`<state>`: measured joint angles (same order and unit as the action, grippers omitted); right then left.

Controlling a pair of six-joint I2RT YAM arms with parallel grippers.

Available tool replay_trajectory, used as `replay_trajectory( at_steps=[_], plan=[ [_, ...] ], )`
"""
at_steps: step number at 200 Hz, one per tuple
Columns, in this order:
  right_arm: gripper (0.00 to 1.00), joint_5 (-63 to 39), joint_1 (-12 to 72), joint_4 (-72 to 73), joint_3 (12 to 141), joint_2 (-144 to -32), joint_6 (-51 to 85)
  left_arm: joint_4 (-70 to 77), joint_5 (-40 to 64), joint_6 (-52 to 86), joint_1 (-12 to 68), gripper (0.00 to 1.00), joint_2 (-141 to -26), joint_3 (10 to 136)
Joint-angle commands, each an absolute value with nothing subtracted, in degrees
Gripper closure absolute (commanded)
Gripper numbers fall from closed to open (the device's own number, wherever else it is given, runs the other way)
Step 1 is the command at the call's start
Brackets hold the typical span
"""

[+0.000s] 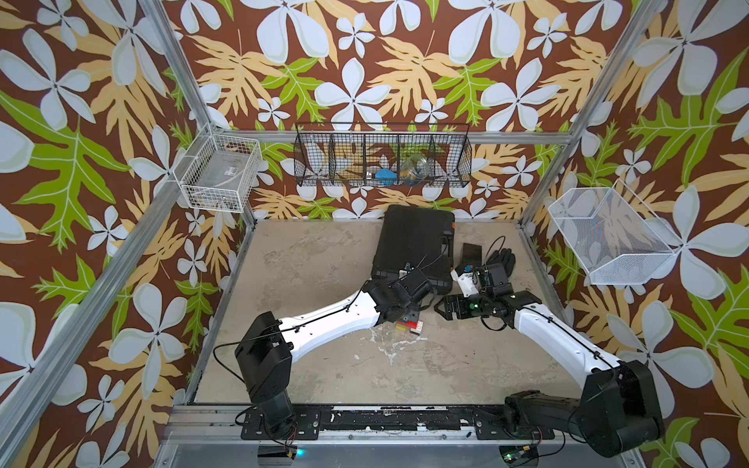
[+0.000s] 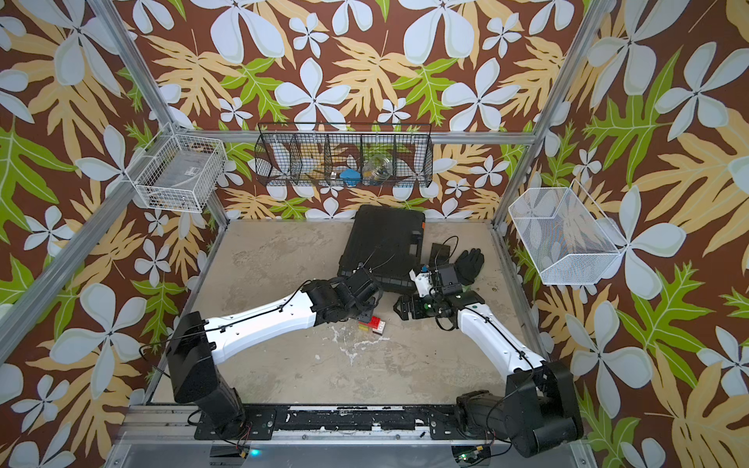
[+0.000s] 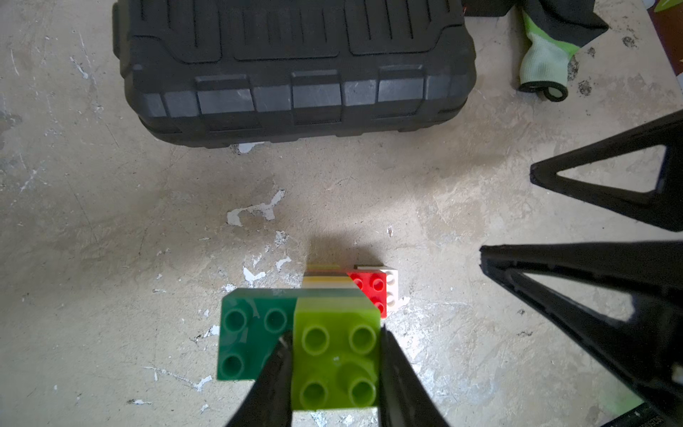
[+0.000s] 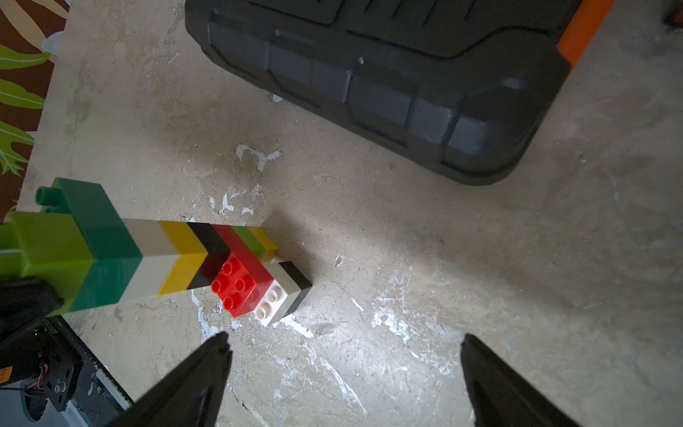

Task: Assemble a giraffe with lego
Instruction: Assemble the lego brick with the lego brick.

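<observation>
The giraffe (image 4: 177, 258) stands upright on the table: a lime green brick (image 3: 336, 362) on top, the dark green head brick (image 3: 251, 332) under it, then a white, yellow and black striped neck, and a red body (image 4: 236, 284) on short legs. My left gripper (image 3: 334, 336) is shut on the lime top brick, one finger on each side. In both top views the left wrist hides all but the giraffe's base (image 1: 409, 325) (image 2: 375, 324). My right gripper (image 4: 343, 338) is open and holds nothing, a short way to the right of the giraffe (image 1: 441, 308).
A large black case (image 1: 413, 247) lies behind the giraffe. A small dark box (image 1: 472, 253) and a black glove (image 1: 500, 259) with a green cuff lie to the case's right. Wire baskets (image 1: 383, 156) hang on the walls above the table.
</observation>
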<state>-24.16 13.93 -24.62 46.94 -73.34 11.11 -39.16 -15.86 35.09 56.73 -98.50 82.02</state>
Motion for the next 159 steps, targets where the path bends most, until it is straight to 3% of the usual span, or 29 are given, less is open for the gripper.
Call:
replay_trajectory(
  at_steps=[1, 48, 65, 159],
  plan=[
    [0.01, -24.22, 13.97, -25.22, 47.42, -72.92, 10.65, -47.02, -12.81, 35.79, 56.61, 0.65, -99.23, 82.14],
    [0.01, -24.19, 13.97, -25.42, 47.72, -72.69, 10.62, -47.72, -14.19, 35.33, 56.65, 0.61, -99.14, 84.06],
    [0.01, -24.12, 13.97, -25.56, 47.74, -72.67, 10.64, -47.95, -14.44, 35.34, 56.6, 0.52, -99.01, 84.2],
    [0.01, -24.18, 13.97, -25.38, 47.5, -72.16, 10.74, -47.72, -15.49, 34.43, 56.6, 0.5, -99.8, 87.14]
  ],
)
